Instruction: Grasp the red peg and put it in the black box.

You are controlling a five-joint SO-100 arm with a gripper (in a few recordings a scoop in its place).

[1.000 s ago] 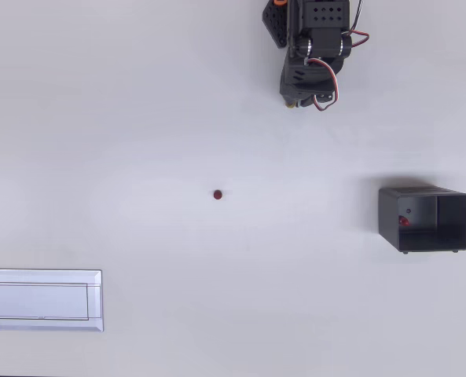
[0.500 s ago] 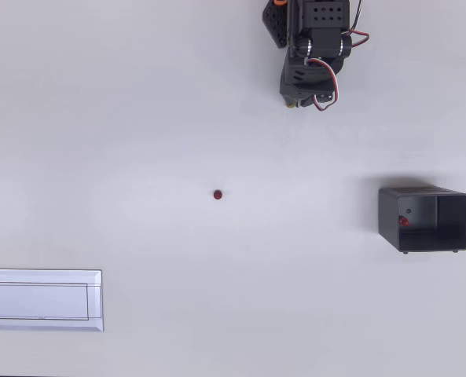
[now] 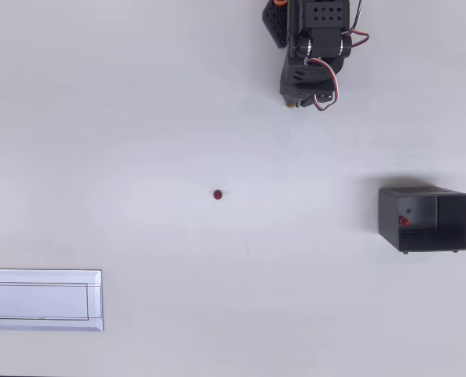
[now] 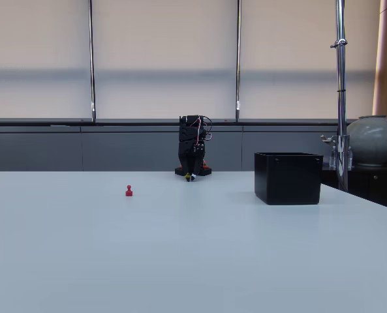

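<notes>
Red peg (image 3: 218, 195): tiny dark red round plastic peg, standing on the white table (image 3: 138, 118) near the middle of the overhead view, well apart from everything else. In the fixed view (image 4: 128, 190) it stands left of the arm and nearer the camera.

Peg orientation: upright; long axis vertical, rounded head uppermost, wider foot on the table. From above it reads as a dot, so no sideways heading can be given.

Black box (image 3: 423, 219): small black rectangular thin-walled plastic box, open side up, at the right edge of the overhead view, well apart from the peg. A small red item (image 3: 404, 221) lies on its floor near the left wall.

Arm: black arm folded at the top of the overhead view, wrist wires showing.

Gripper (image 3: 295, 100): tucked under the folded arm and pointing down at the table (image 4: 190, 176); holds nothing. How far the fingers are parted cannot be told from either view.

Change over the last second: none. Arm, peg and box lie exactly as they did one second and half a second ago.

Meaning for the task: the reach has not begun; the whole task remains.

Next move, judged: unfold toward the peg and descend from above, closing on the narrow stem.

White panel (image 3: 42, 300): flat rectangular panel at lower left, not involved.
</notes>
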